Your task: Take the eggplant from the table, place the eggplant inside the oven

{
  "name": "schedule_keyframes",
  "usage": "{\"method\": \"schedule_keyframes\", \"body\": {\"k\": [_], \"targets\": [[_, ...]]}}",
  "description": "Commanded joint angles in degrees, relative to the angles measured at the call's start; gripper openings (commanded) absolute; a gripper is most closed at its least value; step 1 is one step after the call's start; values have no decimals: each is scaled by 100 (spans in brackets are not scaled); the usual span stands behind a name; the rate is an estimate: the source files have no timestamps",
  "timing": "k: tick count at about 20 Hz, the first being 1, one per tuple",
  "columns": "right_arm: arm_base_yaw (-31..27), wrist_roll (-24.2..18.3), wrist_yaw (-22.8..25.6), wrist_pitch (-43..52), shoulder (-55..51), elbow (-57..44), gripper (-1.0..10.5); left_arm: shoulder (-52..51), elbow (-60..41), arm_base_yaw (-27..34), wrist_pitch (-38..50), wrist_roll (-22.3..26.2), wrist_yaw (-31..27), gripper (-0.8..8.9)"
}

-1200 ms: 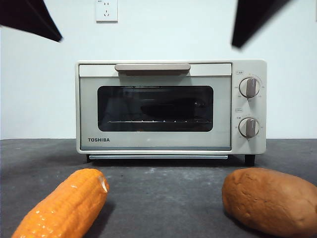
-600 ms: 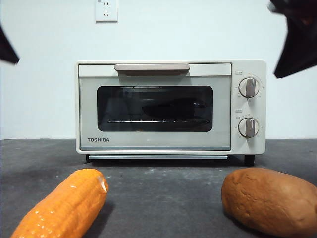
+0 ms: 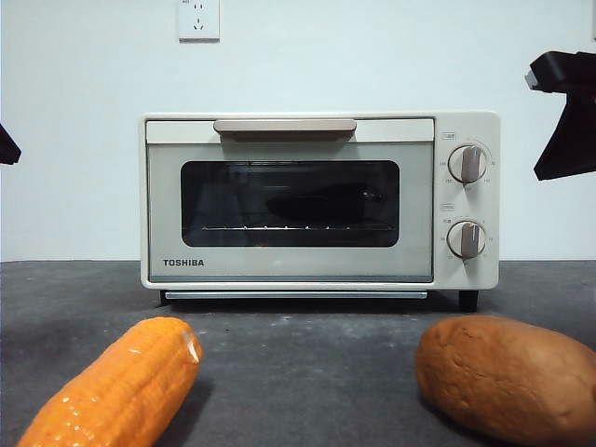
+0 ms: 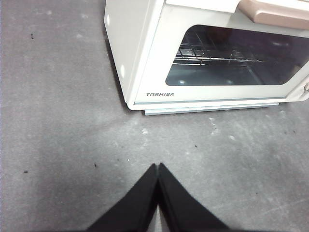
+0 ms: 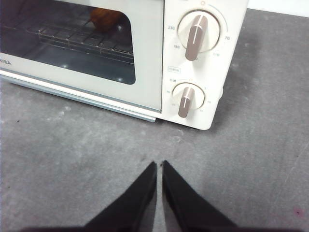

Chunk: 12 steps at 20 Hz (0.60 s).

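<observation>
Both arms hang off to the sides above the worktop [image 3: 298, 363]: the left end effector [image 4: 157, 166] has its jaws pressed together on nothing, over bare surface before the oven's [image 3: 289, 270] left front corner, and the right end effector [image 5: 159, 164] is nearly closed with only a slit between its tips, also empty, in front of the two knobs [image 5: 195, 34]. The eggplant [image 3: 321, 200] lies on the wire rack behind the oven's closed dark glass door, while the corn cob [image 3: 116, 391] and the brown lump [image 3: 507, 377] sit on the worktop in front. Compared with a second ago, the two dark arm shapes have drawn outward from the top corners to the side edges of the front view, and the oven and vegetables are unmoved.
</observation>
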Motion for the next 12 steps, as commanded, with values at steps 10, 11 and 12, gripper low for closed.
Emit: {"method": "schedule_keyframes", "body": {"k": [10,11,12], "targets": [[31,57,20,166,22,22,3,-1458,-120,11,24,608,-173,6],[28,57,22,166,22,22,3,-1766,-234,109,120,737,-337,6],[28,57,22,166,22,22,3,-2081,-400,240,256,817,-566,6]]}}
